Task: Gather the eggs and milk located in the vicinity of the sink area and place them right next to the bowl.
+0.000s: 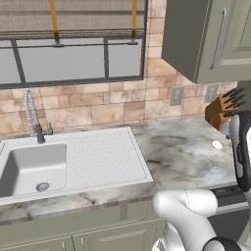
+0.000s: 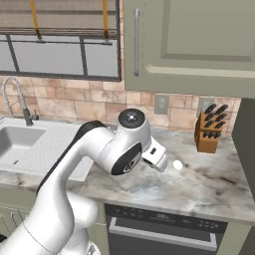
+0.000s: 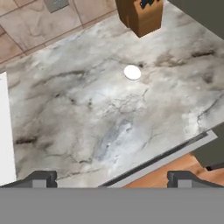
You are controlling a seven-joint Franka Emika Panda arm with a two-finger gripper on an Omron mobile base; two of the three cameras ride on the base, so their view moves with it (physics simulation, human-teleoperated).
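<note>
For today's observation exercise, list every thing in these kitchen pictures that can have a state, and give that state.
Two-finger gripper: open, empty, above the counter.
White rectangular sink: basin empty, no water running.
Grey-green upper cabinet: door shut.
Brown wooden knife block: knives in their slots.
Small white oval object: lying alone on the marble counter.

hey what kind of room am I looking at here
A home kitchen, by the look of it, and a rendered one: a white rectangular sink with a chrome gooseneck faucet is set in a grey marbled stone counter, with a brown wooden knife block by the tiled wall.
</note>
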